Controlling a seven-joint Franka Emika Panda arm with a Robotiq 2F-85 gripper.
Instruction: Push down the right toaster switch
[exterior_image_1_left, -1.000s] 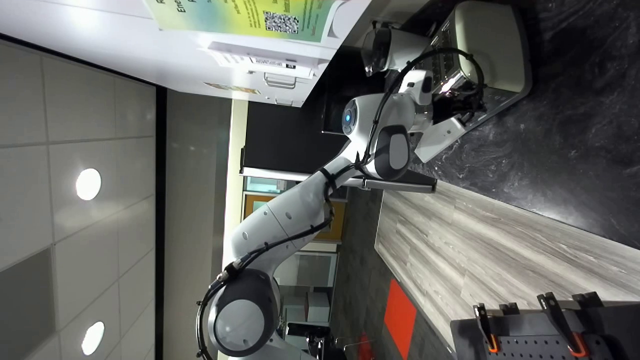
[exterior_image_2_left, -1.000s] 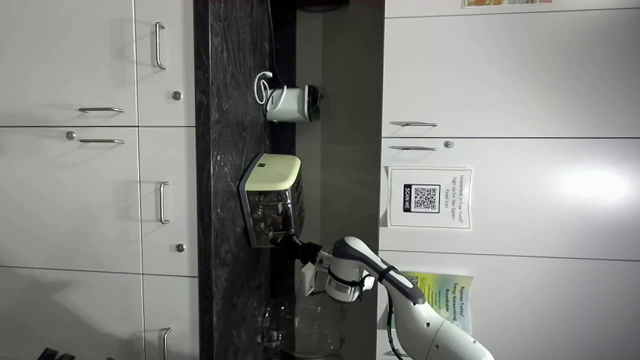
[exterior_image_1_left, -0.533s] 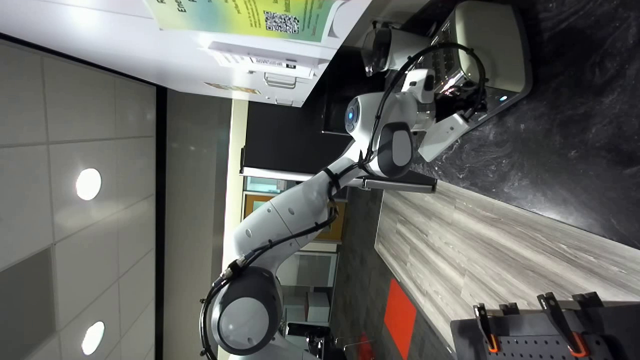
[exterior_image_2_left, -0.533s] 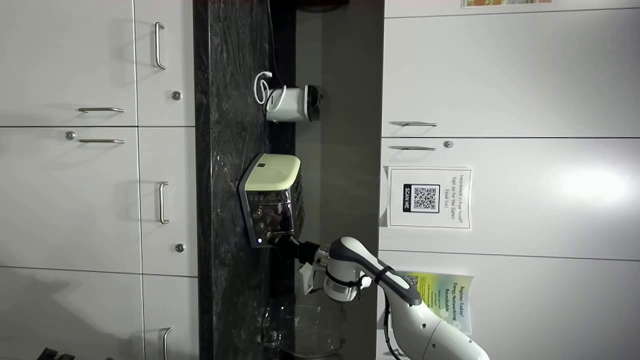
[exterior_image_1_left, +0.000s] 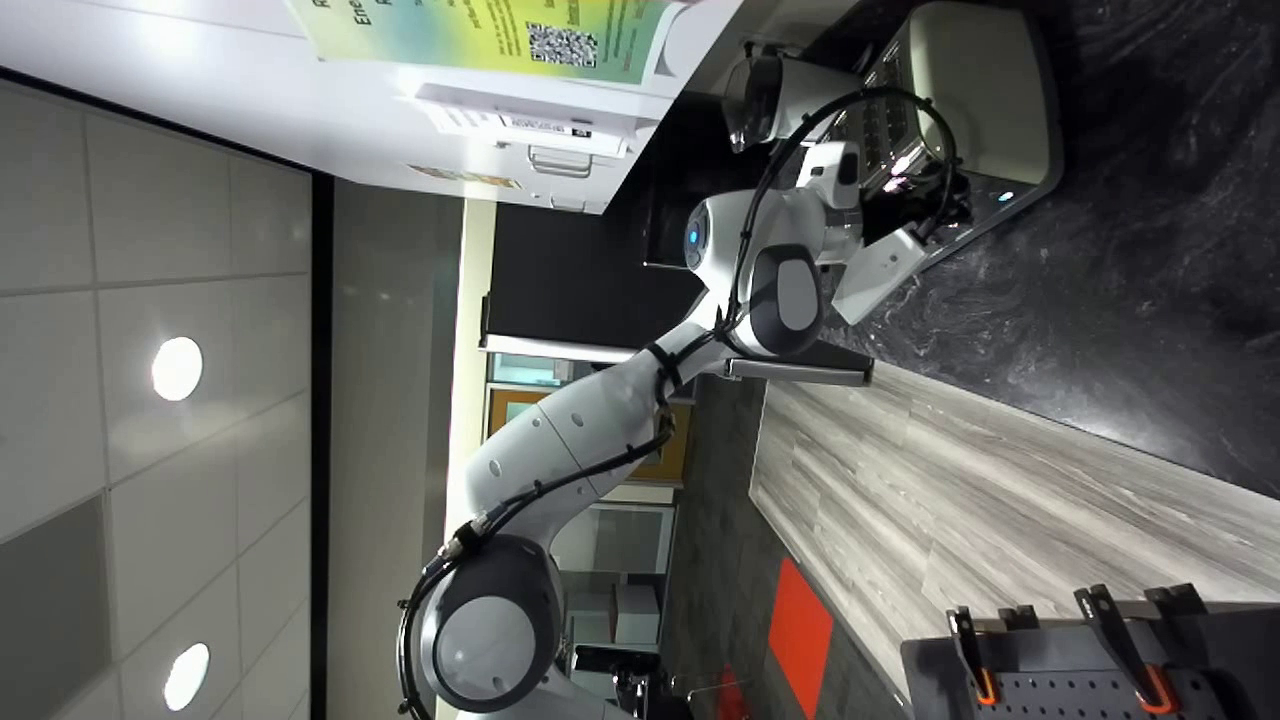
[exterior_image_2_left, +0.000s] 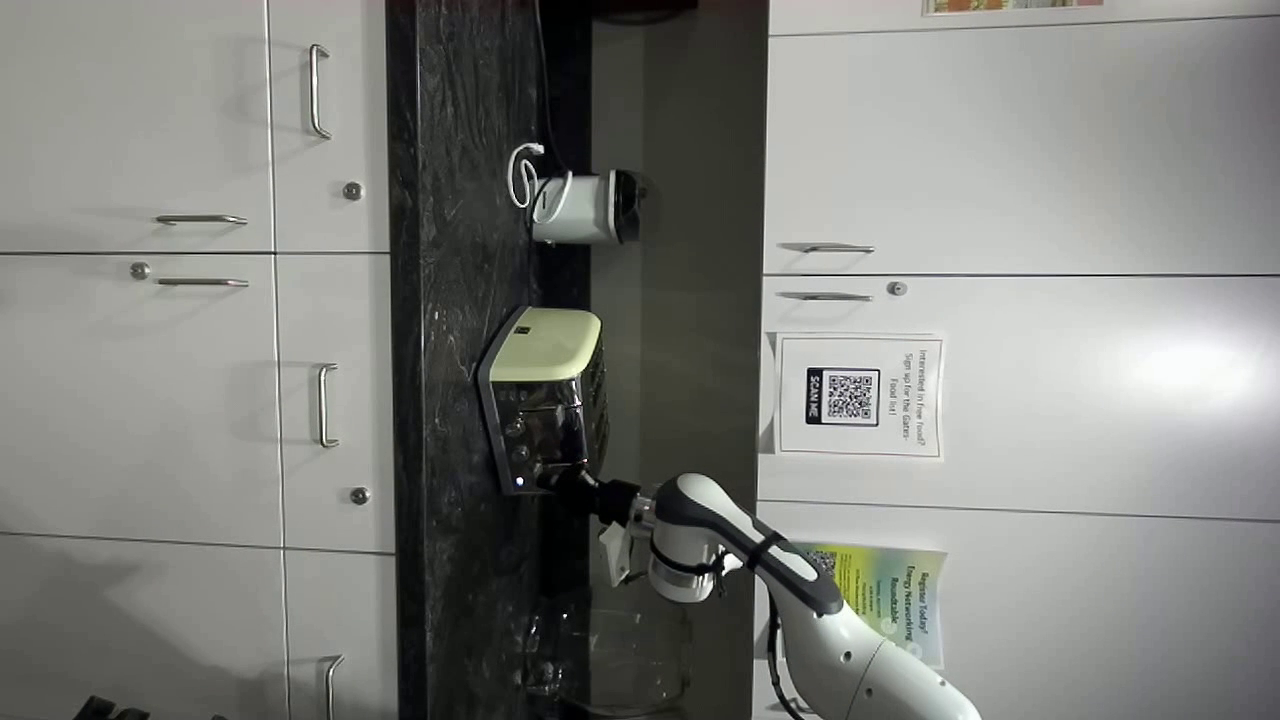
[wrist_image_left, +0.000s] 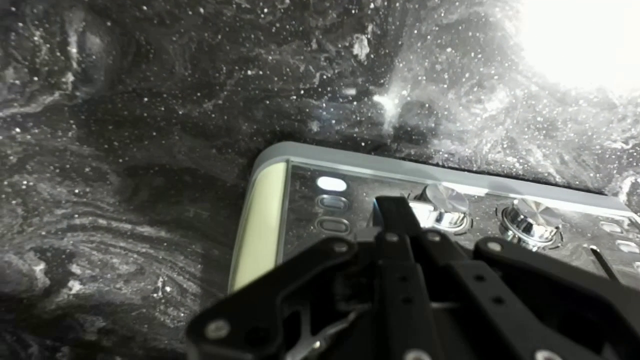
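Your gripper (wrist_image_left: 406, 216), pressed tog., is at lit end of toaster (exterior_image_2_left: 545, 348), back fr. front edge of worktop (exterior_image_2_left: 460, 265).

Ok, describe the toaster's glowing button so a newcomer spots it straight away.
On the dark marbled counter, find the toaster. At the end nearest the gripper, its shiny control face shows three oval buttons beside a pale side panel. The glowing button is the one nearest the grey base rim; the other two are unlit.

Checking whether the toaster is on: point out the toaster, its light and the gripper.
Toaster (exterior_image_2_left: 547, 398): in an exterior view, on its shiny front.
Light (wrist_image_left: 331, 183): wrist view, on its glowing oval.
Gripper (wrist_image_left: 400, 215): wrist view, midway between its fingertips.
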